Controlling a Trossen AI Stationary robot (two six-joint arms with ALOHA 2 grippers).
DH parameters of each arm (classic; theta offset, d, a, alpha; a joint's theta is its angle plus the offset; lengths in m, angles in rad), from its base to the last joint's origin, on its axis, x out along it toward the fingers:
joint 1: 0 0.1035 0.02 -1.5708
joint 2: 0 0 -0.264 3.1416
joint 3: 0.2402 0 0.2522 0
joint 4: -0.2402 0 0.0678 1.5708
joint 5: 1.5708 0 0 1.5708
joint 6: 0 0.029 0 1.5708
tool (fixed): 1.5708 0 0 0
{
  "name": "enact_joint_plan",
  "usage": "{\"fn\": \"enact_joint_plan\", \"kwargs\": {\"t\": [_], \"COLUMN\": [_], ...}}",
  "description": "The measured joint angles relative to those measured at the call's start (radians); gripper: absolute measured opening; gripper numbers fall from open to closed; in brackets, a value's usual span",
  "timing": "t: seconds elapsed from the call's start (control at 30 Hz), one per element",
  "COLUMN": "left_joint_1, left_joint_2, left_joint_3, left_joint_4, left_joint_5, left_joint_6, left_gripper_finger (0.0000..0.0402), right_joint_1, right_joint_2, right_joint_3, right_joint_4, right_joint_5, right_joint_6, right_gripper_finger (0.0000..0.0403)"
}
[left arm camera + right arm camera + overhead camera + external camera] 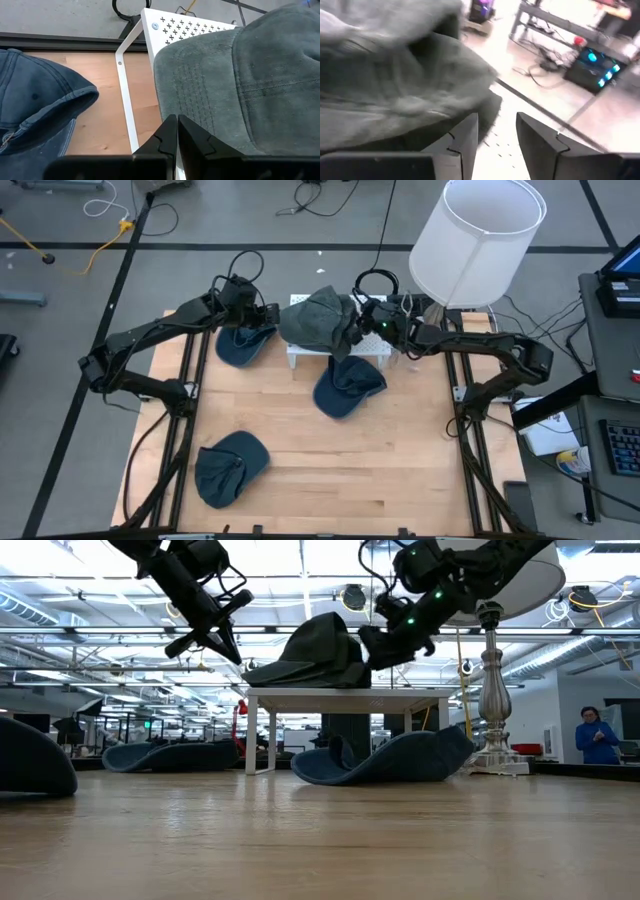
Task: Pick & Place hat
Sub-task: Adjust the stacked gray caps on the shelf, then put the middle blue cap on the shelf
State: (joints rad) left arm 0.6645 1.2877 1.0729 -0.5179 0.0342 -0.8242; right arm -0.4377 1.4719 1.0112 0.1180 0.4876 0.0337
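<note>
high view: the grey hat (318,318) is seen lying on the white stand (298,355) at the far side of the bench (400,470). the right end effector (360,320), fingers parted with nothing visibly pinched, is held against the hat's side; the left end effector (268,312) is pressed together beside it. the hat could be dragged off the stand if snagged. its long axis runs left-right; brim direction cannot be told.

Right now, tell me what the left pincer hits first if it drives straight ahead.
Probably the grey-green cap on the white perforated stand: the shut left pincer points at its brim, though depth is unclear.
</note>
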Motion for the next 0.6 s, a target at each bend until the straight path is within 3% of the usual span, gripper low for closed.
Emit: {"fn": "enact_joint_plan", "kwargs": {"t": [0.17,0.37,0.6], "left_joint_1": [0.000,-0.004,-0.023], "left_joint_2": [0.000,0.000,-0.015], "left_joint_3": [0.000,0.000,0.000], "left_joint_4": [0.009,0.012,-0.037], "left_joint_5": [0.045,0.148,0.239], "left_joint_6": [0.006,0.030,0.062], "left_gripper_finger": [0.0017,0.0017,0.0017], "right_joint_1": [0.003,0.048,0.170], "right_joint_2": [-0.101,-0.255,-0.399], "right_joint_3": [-0.019,-0.039,-0.039], "right_joint_4": [-0.238,-0.475,-0.607], "right_joint_5": [-0.033,-0.243,-0.421], "right_joint_6": [0.208,0.390,0.670], "right_gripper_finger": [0.0126,0.0130,0.0140]}}
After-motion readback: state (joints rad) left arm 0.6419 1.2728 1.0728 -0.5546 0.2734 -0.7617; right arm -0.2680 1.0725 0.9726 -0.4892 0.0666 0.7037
